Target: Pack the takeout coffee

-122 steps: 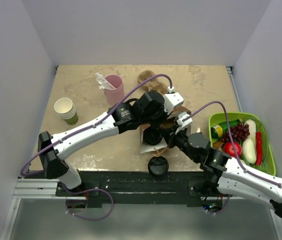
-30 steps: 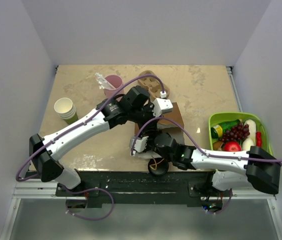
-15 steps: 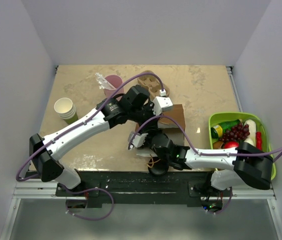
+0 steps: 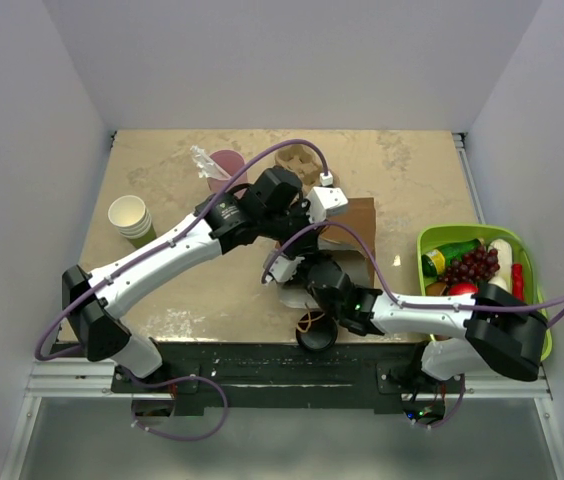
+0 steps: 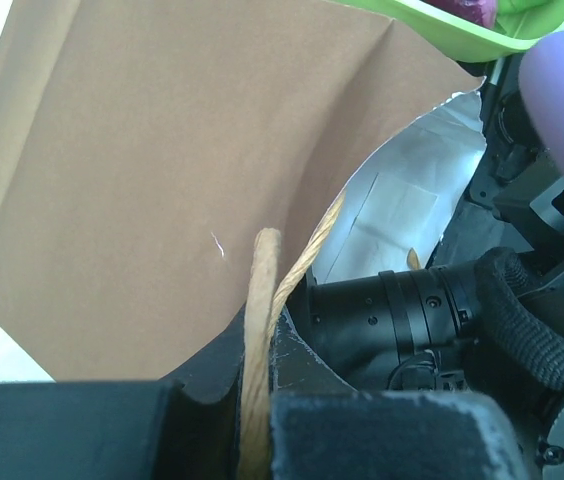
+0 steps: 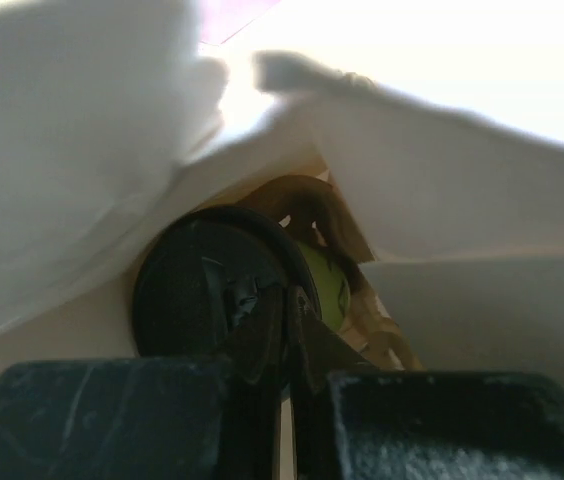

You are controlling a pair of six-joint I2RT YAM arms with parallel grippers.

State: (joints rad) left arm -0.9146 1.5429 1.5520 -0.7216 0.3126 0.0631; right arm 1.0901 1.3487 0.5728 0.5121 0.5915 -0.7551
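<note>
The takeout coffee (image 6: 212, 285) lies on its side inside the brown paper bag (image 4: 354, 225), black lid towards my right wrist camera, with a strip of green side (image 6: 324, 285) showing. It is hidden in the top view. My right gripper (image 6: 289, 320) is shut, its tips right in front of the lid, and nothing shows between them. In the top view it (image 4: 307, 272) reaches into the bag's mouth. My left gripper (image 5: 257, 400) is shut on the bag's twine handle (image 5: 259, 300) and holds the bag (image 5: 162, 180) up; it (image 4: 334, 215) is at the bag's back edge.
A loose black lid (image 4: 314, 330) lies at the table's near edge. A pink tumbler (image 4: 227, 165) and a cardboard cup carrier (image 4: 302, 158) stand at the back. A stack of paper cups (image 4: 134, 220) is at the left. A green basket (image 4: 482, 233) of food is at the right.
My right wrist has moved a little back and right, towards the bag's mouth. My left gripper and the bag have shifted slightly back and to the right.
</note>
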